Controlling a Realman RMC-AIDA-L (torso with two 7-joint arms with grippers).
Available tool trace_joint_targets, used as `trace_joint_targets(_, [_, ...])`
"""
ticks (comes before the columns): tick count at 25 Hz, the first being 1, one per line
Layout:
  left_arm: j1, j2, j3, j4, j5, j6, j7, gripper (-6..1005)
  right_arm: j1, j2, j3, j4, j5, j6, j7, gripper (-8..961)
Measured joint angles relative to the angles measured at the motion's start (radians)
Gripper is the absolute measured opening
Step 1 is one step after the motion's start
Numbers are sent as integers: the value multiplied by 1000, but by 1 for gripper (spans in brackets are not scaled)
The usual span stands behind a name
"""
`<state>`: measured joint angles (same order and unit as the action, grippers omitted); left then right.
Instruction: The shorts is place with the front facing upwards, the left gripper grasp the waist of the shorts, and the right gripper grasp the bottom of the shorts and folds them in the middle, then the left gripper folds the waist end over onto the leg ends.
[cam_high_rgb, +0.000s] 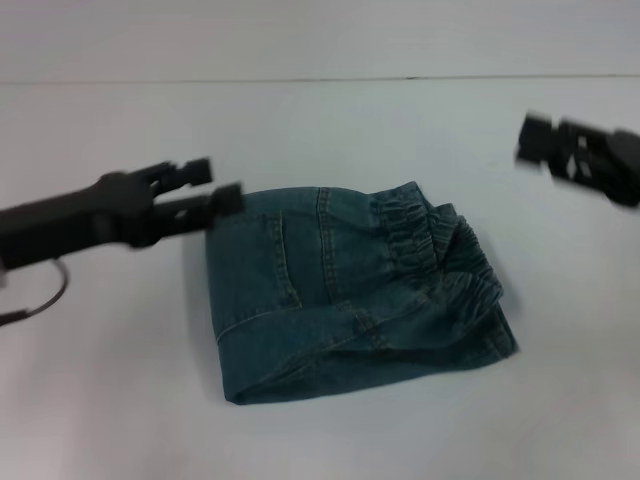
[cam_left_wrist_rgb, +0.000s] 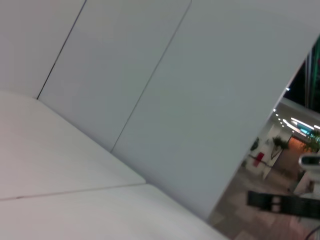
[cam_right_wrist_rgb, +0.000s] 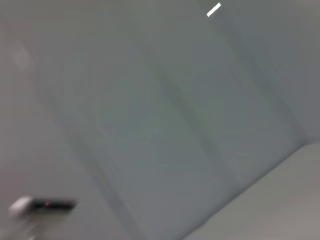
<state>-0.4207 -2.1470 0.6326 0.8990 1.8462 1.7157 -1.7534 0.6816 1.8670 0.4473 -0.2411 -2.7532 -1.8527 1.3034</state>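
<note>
- Head view: the shorts (cam_high_rgb: 350, 290) lie on the white tabletop (cam_high_rgb: 100, 400), about centre, bundled into a compact denim block. The elastic waist (cam_high_rgb: 440, 250) is bunched toward my right side, with hems stacked along the near edge.
- I judge both folds done: the cloth is doubled over on itself and neither arm has hold of it. Only backing the arms off looks left, plus maybe some tidying, as the waist sits rumpled rather than flat.
- Left pincer (cam_high_rgb: 215, 187) hovers just at the shorts' left edge, its two fingers spread with a clear gap between them and nothing in it.
- Right pincer (cam_high_rgb: 530, 140) is up and well off to the right, apart from the cloth. It is too smeared for me to call the fingers, so I cannot tell.
- Left wrist view: only tabletop, wall panels and a slice of the room beyond. No shorts and no fingers of its own; a dark bar (cam_left_wrist_rgb: 282, 202) low in the corner is likely the other arm.
- Right wrist view: blank wall and a corner of tabletop, with a small dark device (cam_right_wrist_rgb: 47, 205) far off. No shorts here.
- Writing: I can read no brand, label or lettering anywhere, on the denim or the rig.
</note>
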Motion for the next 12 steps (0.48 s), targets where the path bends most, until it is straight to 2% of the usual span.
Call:
trace_joint_targets(2, [20, 6, -25, 11, 27, 38, 30, 887, 23, 4, -112, -107, 2, -98, 40, 500])
trace_joint_targets(3, [32, 10, -50, 31, 90, 75, 47, 887, 33, 9, -211, -179, 3, -130, 81, 550])
trace_joint_targets(4, [34, 10, -55, 38, 113, 85, 49, 887, 33, 9, -211, -179, 3, -130, 81, 589])
trace_joint_targets(7, [42, 10, -67, 56, 186, 106, 51, 888, 32, 16, -366, -246, 3, -128, 139, 706])
trace_joint_targets(9, [51, 8, -71, 61, 234, 107, 53, 888, 28, 33, -421, -295, 3, -125, 154, 784])
trace_joint_targets(12, [57, 5, -72, 63, 280, 104, 54, 888, 24, 71, -458, -372, 3, -113, 161, 841])
